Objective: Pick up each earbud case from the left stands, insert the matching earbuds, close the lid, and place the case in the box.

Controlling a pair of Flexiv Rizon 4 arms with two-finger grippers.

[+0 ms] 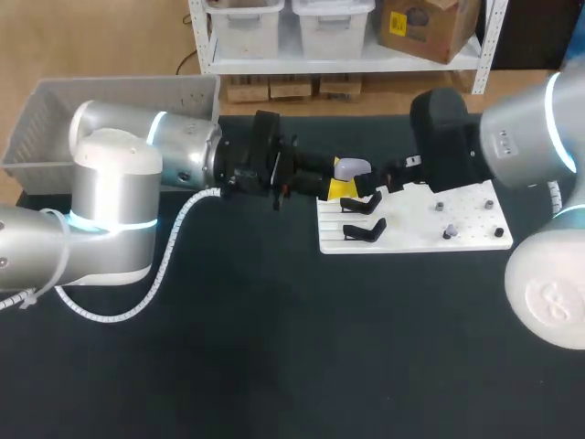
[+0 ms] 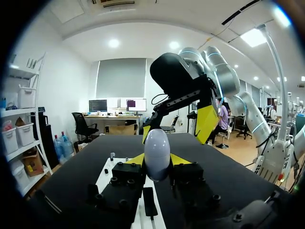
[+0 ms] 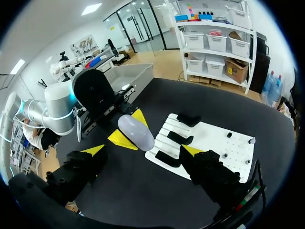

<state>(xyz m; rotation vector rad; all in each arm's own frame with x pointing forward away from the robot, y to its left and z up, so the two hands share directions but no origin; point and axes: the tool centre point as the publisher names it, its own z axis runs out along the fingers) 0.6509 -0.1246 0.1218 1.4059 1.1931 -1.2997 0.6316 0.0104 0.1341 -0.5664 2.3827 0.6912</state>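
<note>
White board: lies on the black table, toward its right far part.
Case: pale grey and egg-shaped. It is held in the air at the board's left far corner and touches neither the board nor anything on it.
Left pincer: comes in from the board's left and lies level. Its yellow tips are pressed on the case from two sides, pinching it; its own wrist view shows the case standing upright between the tips of the left pincer.
Right pincer: spread wide over the board's far edge and pointing at the case, which sits ahead of the open fingers and apart from both. In the head view the right pincer is just beside the case, on the board side.
Stands: three black ones in a row along the board's left part.
Small bits: a few dark and grey pieces on the board's right part; too small to tell what they are.
Box: a grey bin at the table's far edge, well apart from the board on its left.
</note>
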